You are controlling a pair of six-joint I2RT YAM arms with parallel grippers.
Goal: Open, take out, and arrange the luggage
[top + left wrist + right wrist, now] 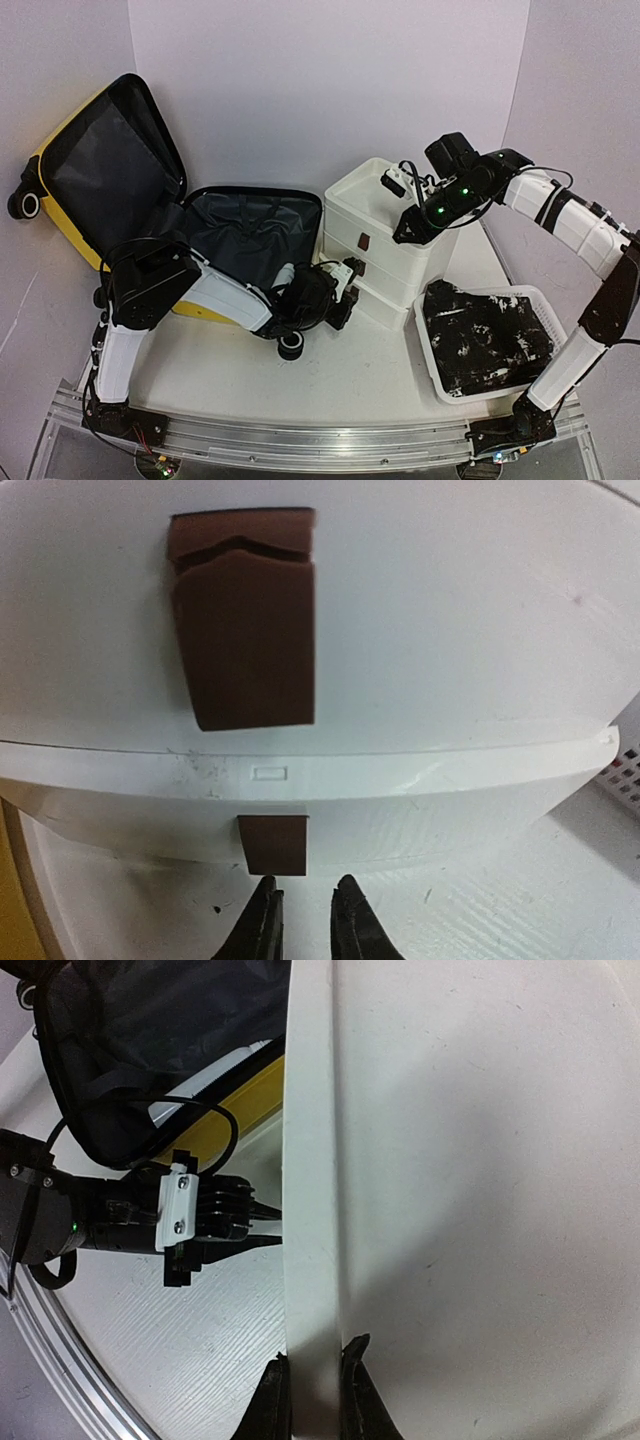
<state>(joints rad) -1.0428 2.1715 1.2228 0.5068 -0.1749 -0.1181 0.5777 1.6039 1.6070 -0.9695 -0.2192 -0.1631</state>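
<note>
The yellow luggage (255,232) lies open at the left. Its lid stands up and its dark lining shows; its yellow shell (250,1090) also shows in the right wrist view. My left gripper (352,292) sits low against the front of the white drawer cabinet (385,205). In the left wrist view its tips (305,900) stand slightly apart just under the bottom brown drawer handle (273,845), with nothing between them. My right gripper (408,232) is on the cabinet's top, its fingers (315,1380) clamped on the white top rim (310,1160).
A white perforated basket (542,296) holding dark clothes (485,340) stands right of the cabinet. A larger brown handle (243,620) marks the drawer above. A purple backdrop walls in the table on three sides.
</note>
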